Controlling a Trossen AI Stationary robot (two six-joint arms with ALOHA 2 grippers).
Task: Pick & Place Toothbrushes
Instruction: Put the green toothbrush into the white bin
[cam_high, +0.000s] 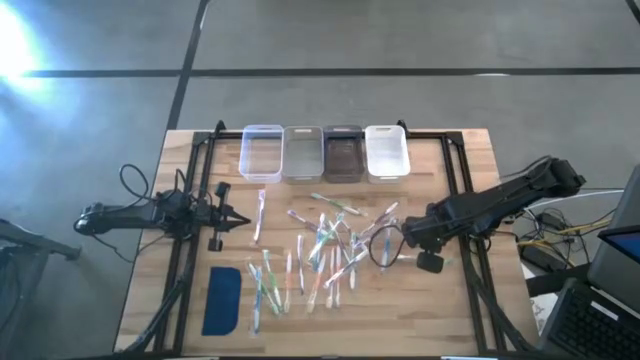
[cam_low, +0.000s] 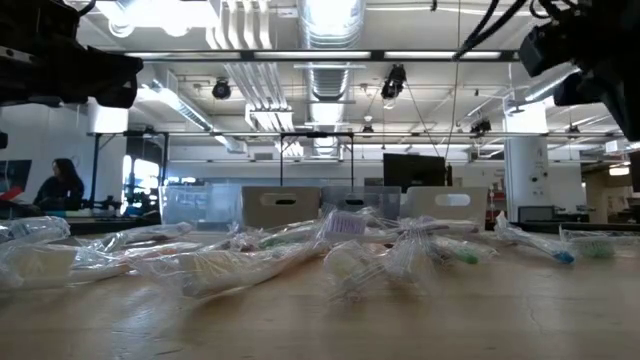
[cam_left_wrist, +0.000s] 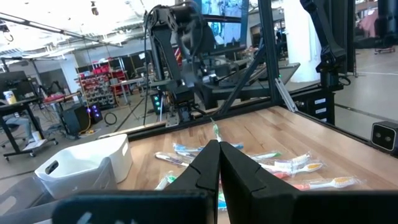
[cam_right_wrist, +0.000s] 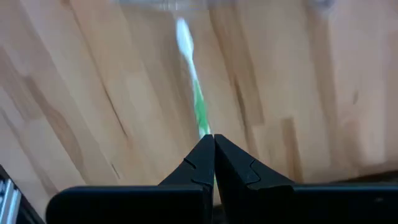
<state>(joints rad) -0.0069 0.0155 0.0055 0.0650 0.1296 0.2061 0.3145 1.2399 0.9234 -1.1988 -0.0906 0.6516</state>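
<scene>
1. Nearest the front edge of the wooden bench, a flat dark-blue pad lies at the left.
2. The toothbrushes lie scattered loose across the middle of the bench, crossing one another at many angles; they are thin, pale sticks in clear crinkled wrappers, with pink, green and teal accents.
3. The left gripper rests at the left of the heap, its fingers clenched together with nothing between them.
4. The right gripper is at the right of the heap, fingers pressed shut at the end of a white-and-green toothbrush; whether they pinch it cannot be told.
5. Four small bins stand side by side along the far edge.
</scene>
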